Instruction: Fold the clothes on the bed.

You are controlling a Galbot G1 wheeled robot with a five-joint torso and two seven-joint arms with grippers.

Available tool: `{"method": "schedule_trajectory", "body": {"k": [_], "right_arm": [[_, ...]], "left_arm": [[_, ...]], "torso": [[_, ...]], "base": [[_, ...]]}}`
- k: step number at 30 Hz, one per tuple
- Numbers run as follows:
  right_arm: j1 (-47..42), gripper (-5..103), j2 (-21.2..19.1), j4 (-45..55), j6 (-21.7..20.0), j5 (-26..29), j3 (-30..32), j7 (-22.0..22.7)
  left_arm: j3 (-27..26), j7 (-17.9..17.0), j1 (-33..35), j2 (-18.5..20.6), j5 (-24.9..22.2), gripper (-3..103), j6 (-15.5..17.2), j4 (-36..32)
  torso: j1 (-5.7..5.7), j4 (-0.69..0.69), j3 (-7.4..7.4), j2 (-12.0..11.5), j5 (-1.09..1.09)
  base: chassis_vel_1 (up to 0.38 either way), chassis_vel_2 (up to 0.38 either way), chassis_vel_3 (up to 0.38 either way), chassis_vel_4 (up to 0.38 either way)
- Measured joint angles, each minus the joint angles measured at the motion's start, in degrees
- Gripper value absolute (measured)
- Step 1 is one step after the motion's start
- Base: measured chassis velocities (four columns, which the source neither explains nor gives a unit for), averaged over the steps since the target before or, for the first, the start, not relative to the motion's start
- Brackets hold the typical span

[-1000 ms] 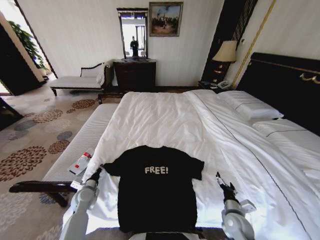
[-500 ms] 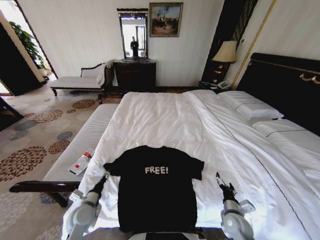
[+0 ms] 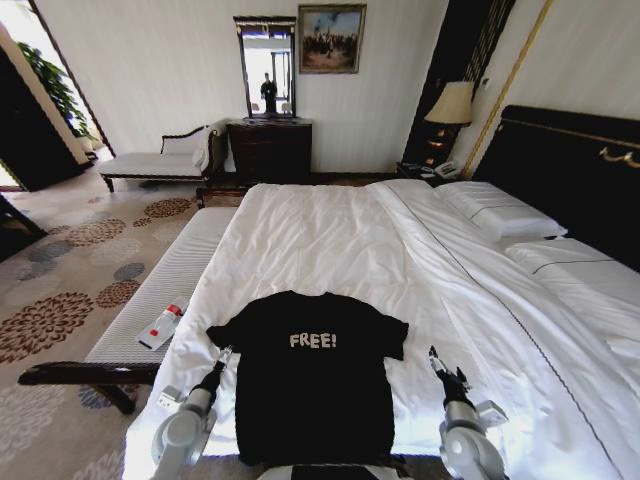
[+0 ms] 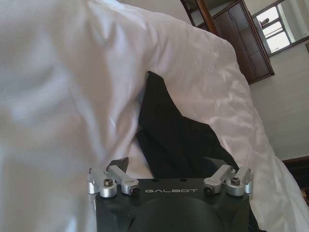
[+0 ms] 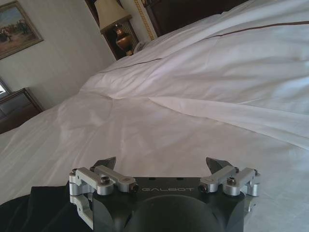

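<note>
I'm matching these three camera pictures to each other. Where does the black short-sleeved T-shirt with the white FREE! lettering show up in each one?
Head view: the black short-sleeved T-shirt lies flat at the near end of the white duvet, between the two grippers.
Left wrist view: its dark cloth lies just past the open left gripper.
Right wrist view: a black corner beside the open right gripper.
Shared landmark: the white duvet.

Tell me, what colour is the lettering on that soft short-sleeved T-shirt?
White "FREE!" lettering on the black cloth T-shirt, clearest in the head view.
</note>
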Motion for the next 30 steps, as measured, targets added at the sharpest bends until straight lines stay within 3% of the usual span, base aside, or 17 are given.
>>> {"method": "schedule_trajectory", "body": {"k": [2,3,6,9,12,15,22,30], "right_arm": [[-0.04,100,-0.1,-0.01,0.0,0.03,0.15,0.02],[-0.04,100,-0.1,-0.01,0.0,0.03,0.15,0.02],[-0.08,100,-0.18,-0.17,0.0,0.05,0.28,0.03],[-0.08,100,-0.19,-0.27,0.0,0.06,0.29,0.05],[-0.08,100,-0.16,-0.35,0.01,0.05,0.18,0.09],[-0.02,100,-0.14,-0.36,0.01,0.03,0.06,0.13],[0.02,100,-0.03,-0.4,0.01,-0.07,-0.1,0.24],[-0.46,100,0.12,-0.46,0.01,-0.35,-0.08,0.27]], "left_arm": [[-0.02,-0.28,-0.51,-0.08,0.0,81,0.09,0.03],[-0.02,-0.28,-0.51,-0.08,0.0,81,0.09,0.03],[0.12,-0.48,-0.72,-0.16,0.05,64,0.16,0.21],[0.18,-0.52,-0.83,-0.26,0.09,58,0.21,0.44],[0.07,-0.59,-1.17,-0.31,0.11,41,0.24,1.11],[-0.07,-0.6,-1.37,-0.31,0.11,36,0.25,1.54],[-0.44,-0.5,-1.81,-0.23,-0.05,3,0.31,3.1],[-0.91,-0.46,-2.04,0.08,-0.42,0,0.32,3.23]], "torso": [[0.0,0.0,0.0,0.0,-0.01],[0.0,0.0,0.0,0.0,-0.01],[0.0,0.0,0.0,0.0,0.0],[0.0,0.0,0.0,0.0,0.0],[0.0,0.0,0.0,0.0,-0.01],[0.0,0.01,0.0,0.0,0.0],[0.0,0.01,0.0,0.0,-0.01],[0.0,0.0,0.0,0.0,-0.01]], "base": [[0.0,0.0,0.0,0.0],[0.0,0.0,0.0,0.0],[0.0,0.0,0.0,0.0],[0.0,0.0,0.0,0.0],[0.0,0.0,0.0,0.0],[0.0,0.0,0.0,0.0],[0.0,0.0,0.0,0.0],[0.0,0.0,0.0,0.0]]}}
